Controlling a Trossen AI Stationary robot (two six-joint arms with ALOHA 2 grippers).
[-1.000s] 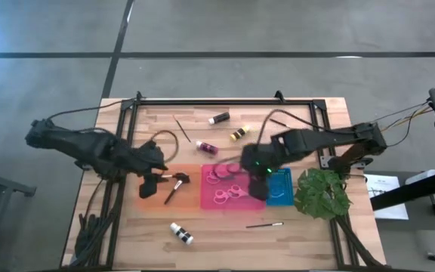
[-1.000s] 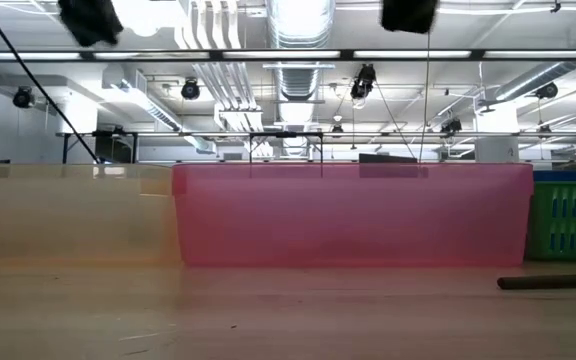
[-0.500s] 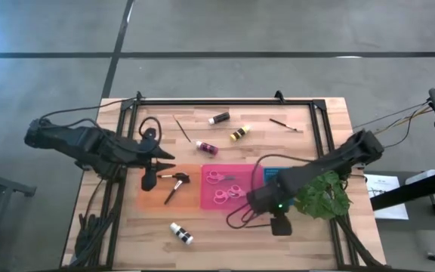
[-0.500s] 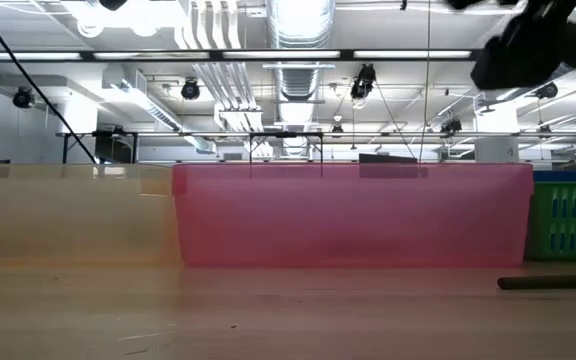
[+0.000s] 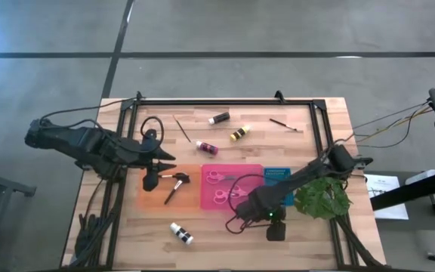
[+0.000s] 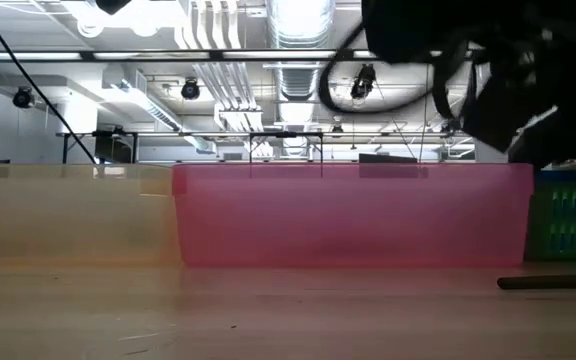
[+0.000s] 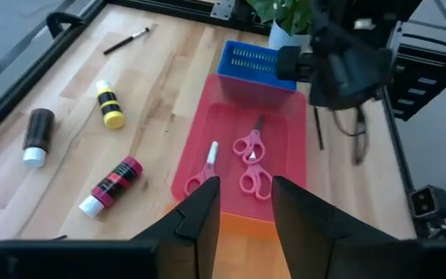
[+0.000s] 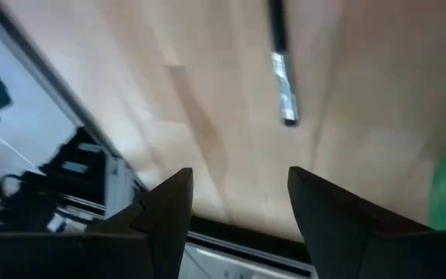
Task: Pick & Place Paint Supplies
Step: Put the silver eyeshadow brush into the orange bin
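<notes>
My right gripper (image 5: 276, 230) hangs open and slanted down near the table's front edge, just above a thin dark-handled brush (image 8: 280, 62) that lies flat on the wood; this brush (image 6: 553, 283) also shows in the low view. My left gripper (image 5: 152, 178) hovers open over the orange tray (image 5: 149, 198), which holds another brush (image 5: 174, 186). Three pink-handled scissors (image 7: 248, 147) lie in the pink tray (image 5: 255, 172). Black (image 5: 219, 119), yellow (image 5: 239, 134), pink (image 5: 206, 146) and white (image 5: 181, 233) bottles lie on the table.
A blue tray (image 5: 279, 175) stands right of the pink one, and a green leafy plant (image 5: 323, 195) beside my right arm. Two more brushes (image 5: 181, 128) (image 5: 285, 125) lie toward the far edge. A black frame rail (image 5: 225, 101) borders the table.
My right gripper has swung from above the pink and blue trays toward the table's near edge, sunk low and tipped downward over the brush there. My left gripper has lifted a little above the orange tray in the first half second, then kept still.
</notes>
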